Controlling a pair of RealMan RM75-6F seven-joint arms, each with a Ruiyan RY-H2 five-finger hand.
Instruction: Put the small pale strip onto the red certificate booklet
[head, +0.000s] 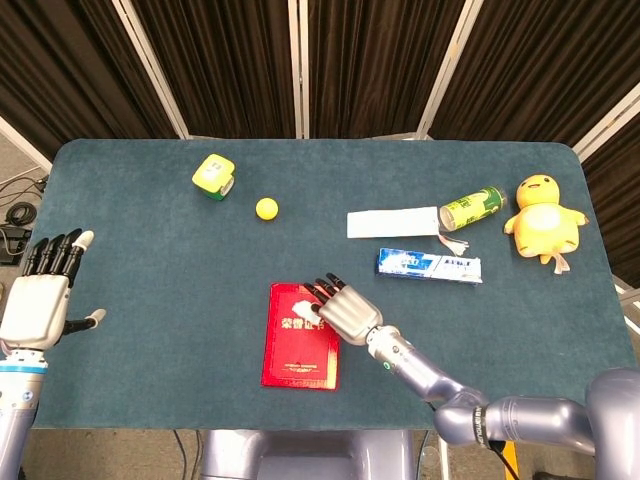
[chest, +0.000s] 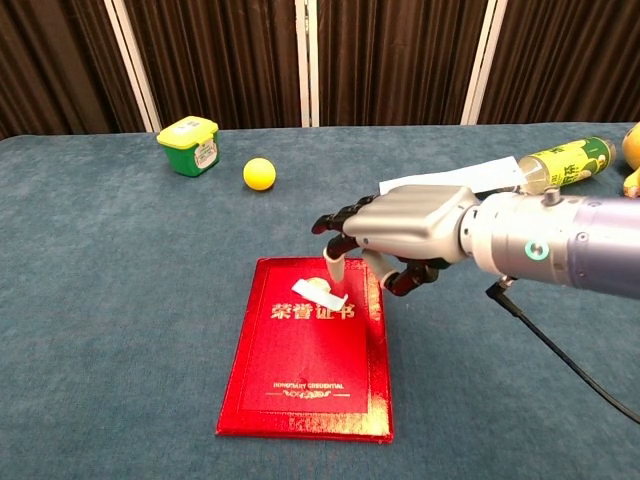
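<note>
The red certificate booklet (head: 300, 336) (chest: 308, 346) lies flat near the table's front middle. A small pale strip (chest: 320, 292) (head: 309, 308) rests on its upper part, above the gold lettering. My right hand (chest: 400, 235) (head: 338, 308) hovers over the booklet's top right corner, fingers apart and pointing down-left. One fingertip (chest: 333, 267) hangs just above the strip, and I cannot tell whether it touches. The hand holds nothing. My left hand (head: 40, 295) stands at the table's left edge, fingers spread and empty, seen only in the head view.
A green tub (head: 213, 175) and a yellow ball (head: 266, 208) sit at the back left. A white paper (head: 392, 222), green can (head: 472, 208), toothpaste box (head: 429, 265) and yellow plush duck (head: 543, 218) lie at the right.
</note>
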